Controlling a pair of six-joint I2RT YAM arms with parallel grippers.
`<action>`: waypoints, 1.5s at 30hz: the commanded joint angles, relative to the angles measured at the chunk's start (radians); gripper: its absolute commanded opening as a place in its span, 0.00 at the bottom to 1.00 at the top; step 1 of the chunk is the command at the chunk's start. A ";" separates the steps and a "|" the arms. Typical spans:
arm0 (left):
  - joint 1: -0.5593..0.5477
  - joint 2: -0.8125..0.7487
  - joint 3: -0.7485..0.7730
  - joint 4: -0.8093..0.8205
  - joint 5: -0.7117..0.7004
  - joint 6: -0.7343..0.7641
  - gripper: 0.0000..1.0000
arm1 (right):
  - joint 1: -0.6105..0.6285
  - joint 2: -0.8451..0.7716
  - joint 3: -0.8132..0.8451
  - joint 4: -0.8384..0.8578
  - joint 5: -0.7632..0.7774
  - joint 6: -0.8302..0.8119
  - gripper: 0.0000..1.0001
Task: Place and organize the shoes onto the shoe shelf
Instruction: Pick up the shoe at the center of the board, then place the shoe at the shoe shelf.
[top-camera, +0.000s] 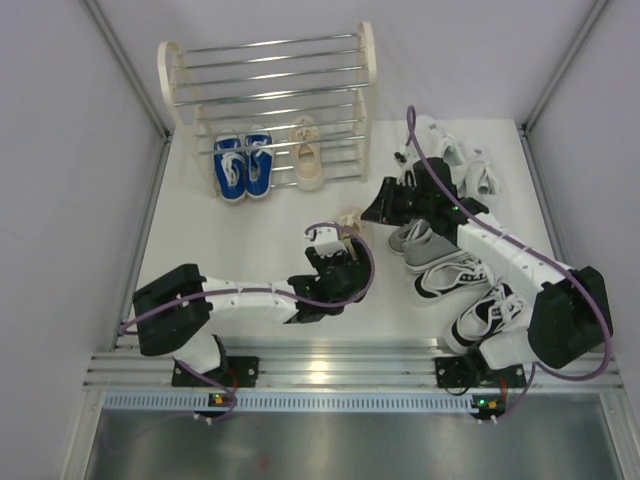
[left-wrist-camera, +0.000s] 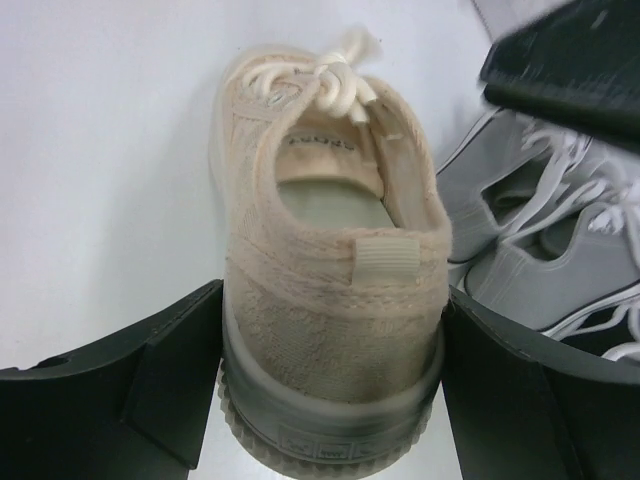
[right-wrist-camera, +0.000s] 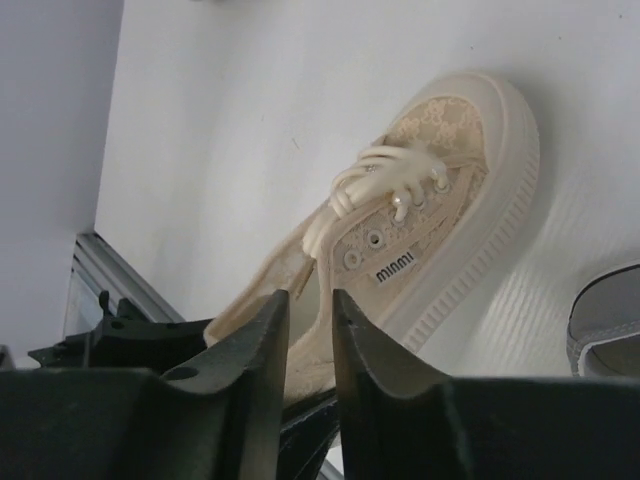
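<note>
White table (top-camera: 260, 225); shelf (top-camera: 366, 60) holds blue pair (top-camera: 243, 167), 1 beige shoe (top-camera: 307, 153).

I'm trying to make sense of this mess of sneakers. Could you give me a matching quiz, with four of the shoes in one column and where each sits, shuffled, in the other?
Shoes:
1. blue pair
2. loose beige shoe
3. white pair
4. black-and-white pair

Places:
A. far right of the table, beside the shoe shelf
B. heel between the left arm's fingers
C. low in the shoe shelf
D. near right of the table

Pairs: 1-C, 2-B, 3-A, 4-D.
</note>
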 joint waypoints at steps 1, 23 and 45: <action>0.010 -0.065 -0.041 0.010 -0.063 0.074 0.00 | -0.012 -0.061 0.014 0.094 -0.002 -0.030 0.27; 0.021 -0.343 -0.454 0.653 0.029 0.681 0.00 | -0.179 -0.245 -0.078 0.090 -0.441 -0.496 0.99; 0.183 -0.236 -0.313 0.783 0.201 0.783 0.00 | -0.692 -0.442 -0.346 0.321 -0.740 -0.427 0.99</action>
